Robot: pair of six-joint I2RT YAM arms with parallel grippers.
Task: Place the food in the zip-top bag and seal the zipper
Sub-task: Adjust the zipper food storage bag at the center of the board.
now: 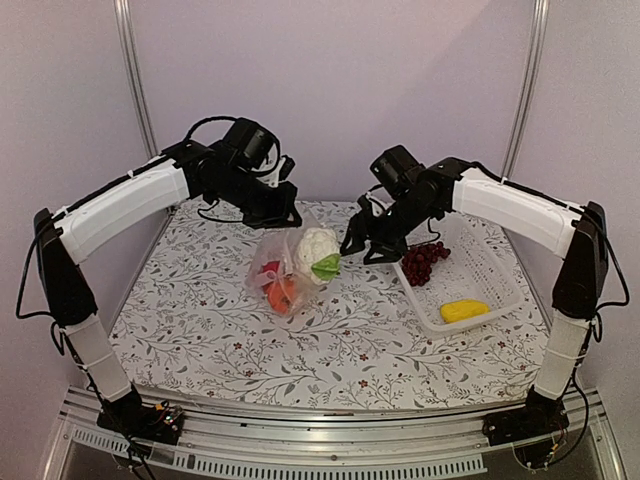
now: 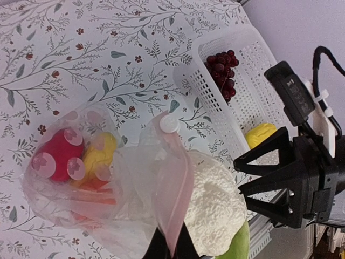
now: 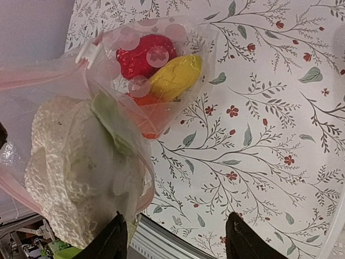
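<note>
— What do we have on the left?
— We see the left gripper (image 2: 171, 245) clenched on the mouth edge of the zip-top bag (image 1: 266, 275). It pinches the pink zipper (image 2: 175, 183) strip and holds that edge up off the flowered tablecloth (image 1: 200, 320). A small white tab (image 2: 168, 124) sits on the strip beyond the fingers.
— And inside the bag?
— We make out the red pepper (image 2: 56, 154), a yellow piece (image 2: 99, 156) touching it, and an orange piece (image 1: 282, 292) beneath. All three lie at the bag's lower end, which rests on the cloth. The cauliflower (image 1: 316, 245) sits at the mouth, partly under the film, with its green leaf (image 1: 327, 267) toward the right arm.
— Moving right?
— The right gripper (image 1: 358, 250) hovers just beside the cauliflower. Its jaws are released and stand apart with nothing between them. We cannot tell whether a fingertip touches the leaf.
— And farthest right?
— We find the white mesh basket (image 1: 480, 265) on the cloth, near the bag but apart from it. The grape bunch (image 1: 424, 262) lies at its left end, and a second yellow piece (image 1: 464, 310) lies toward its near end. Neither is in the bag.
</note>
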